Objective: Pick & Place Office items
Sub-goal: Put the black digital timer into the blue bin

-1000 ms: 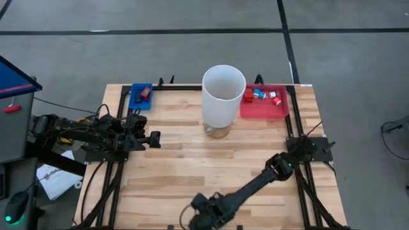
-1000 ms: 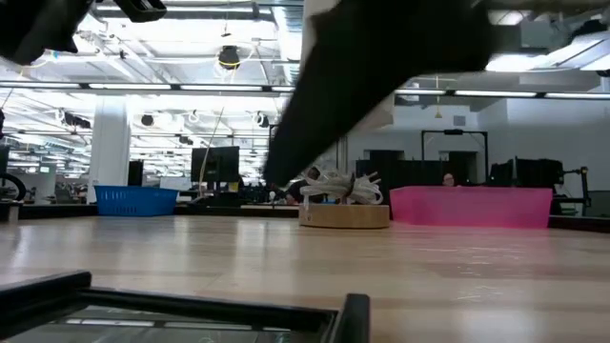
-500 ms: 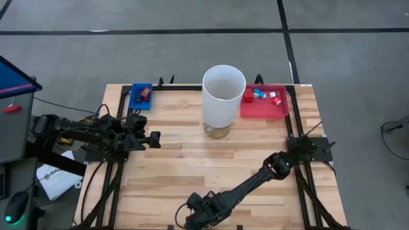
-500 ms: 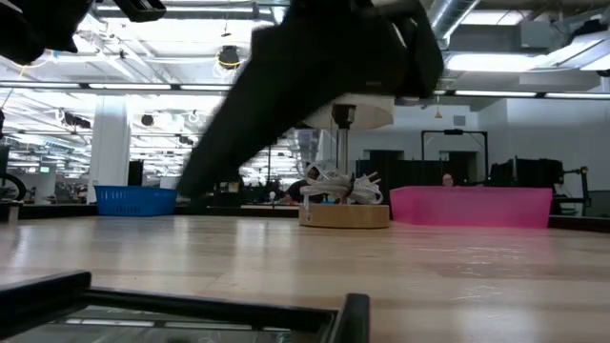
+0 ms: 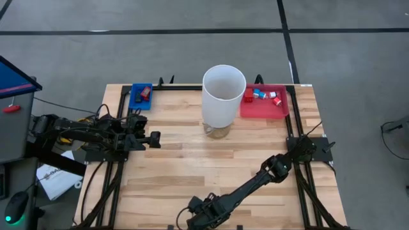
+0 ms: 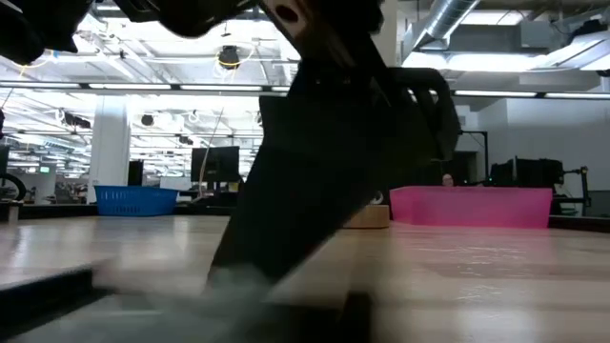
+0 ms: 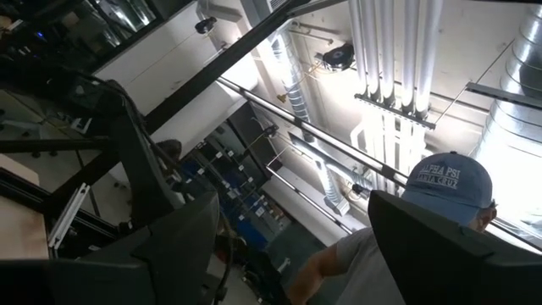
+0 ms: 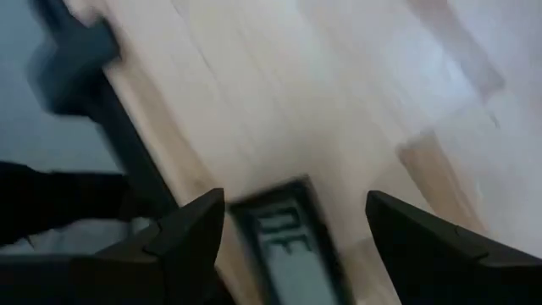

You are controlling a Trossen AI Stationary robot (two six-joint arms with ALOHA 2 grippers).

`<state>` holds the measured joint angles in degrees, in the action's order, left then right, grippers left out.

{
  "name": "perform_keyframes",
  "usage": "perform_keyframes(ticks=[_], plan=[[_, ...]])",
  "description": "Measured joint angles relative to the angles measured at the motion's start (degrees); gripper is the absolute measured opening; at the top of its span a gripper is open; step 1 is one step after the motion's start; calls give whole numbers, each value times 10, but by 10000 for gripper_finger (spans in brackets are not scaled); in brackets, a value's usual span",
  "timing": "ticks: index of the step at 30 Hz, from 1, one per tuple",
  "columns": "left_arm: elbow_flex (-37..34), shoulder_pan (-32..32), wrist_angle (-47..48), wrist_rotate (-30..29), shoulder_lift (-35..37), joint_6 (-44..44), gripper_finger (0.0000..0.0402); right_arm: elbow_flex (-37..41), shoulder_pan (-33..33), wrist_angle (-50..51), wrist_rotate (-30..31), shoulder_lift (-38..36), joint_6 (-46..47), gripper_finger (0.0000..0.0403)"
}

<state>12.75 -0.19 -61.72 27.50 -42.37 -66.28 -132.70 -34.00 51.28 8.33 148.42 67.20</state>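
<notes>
Right tool, fingers spread and empty, hangs low over the planked wooden worktop's near edge. Left tool, also spread, waits beside a smooth white cylinder.

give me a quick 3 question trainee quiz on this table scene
1. True or false: the white cylinder stands between the blue tray and the red tray.
2. Which tray holds more small pieces? A) blue B) red
3. Fill in: the right hand is low over the table's ____ edge.

Key: 1 true. 2 B: several red and blue-white pieces lie there. 3 near, far from both trays; the left hand waits at the left side.
</notes>
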Motion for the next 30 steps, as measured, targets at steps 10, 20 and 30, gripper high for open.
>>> perform_keyframes(ticks=[10, 20, 30], plan=[[0, 0, -1, 0, 0, -1, 301, -2, -5, 20, -9, 7, -13, 281], [0, 0, -1, -1, 0, -1, 301, -2, -2, 135, 14, 7, 1, 281], [0, 0, -1, -13, 0, 0, 301, -1, 28, 249, 78, 7, 41, 282]])
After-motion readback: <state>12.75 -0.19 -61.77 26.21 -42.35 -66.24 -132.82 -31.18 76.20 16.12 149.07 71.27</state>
